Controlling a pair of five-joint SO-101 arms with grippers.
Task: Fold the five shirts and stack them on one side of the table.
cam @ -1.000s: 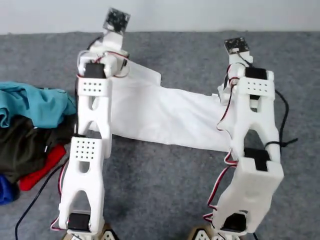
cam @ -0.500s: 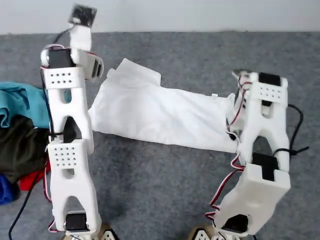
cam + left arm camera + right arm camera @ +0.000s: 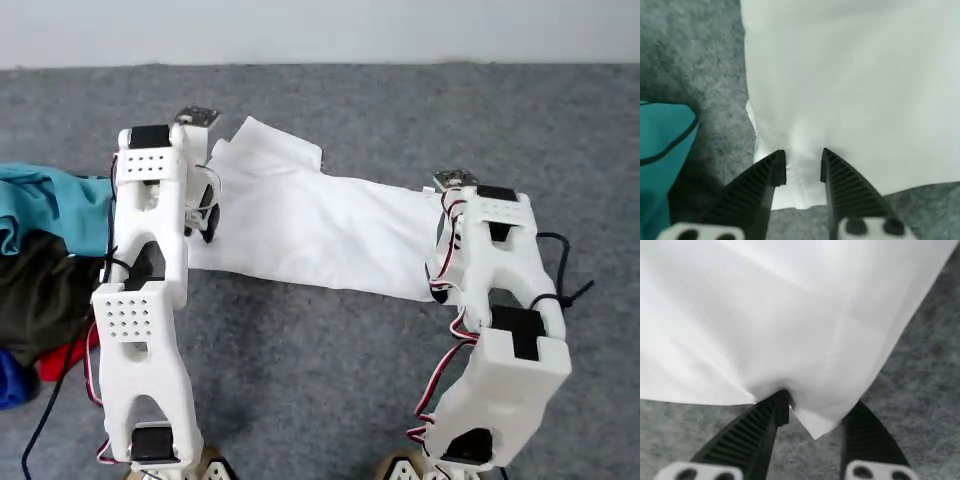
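1. High view: the left arm point(image 3: 150, 260), swung out to the left half a second ago, is back over the left edge of the shirt point(image 3: 320, 225). The right arm point(image 3: 500, 300) has drawn in to its right end.
2. The shirt lies flat as a long strip on the table point(image 3: 330, 400), so a fresh grasp for the next fold looks likely.
3. The left gripper point(image 3: 803, 165) is slightly spread, straddling a cloth ridge. The right gripper point(image 3: 817, 412) is partly open astride the shirt's corner.

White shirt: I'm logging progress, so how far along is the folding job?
Done: nothing is stacked yet. In hand: the white shirt lies in a long band, the left gripper and right gripper at its ends, fingers open. Left: finishing it, plus the crumpled pile of teal, dark, red and blue shirts.
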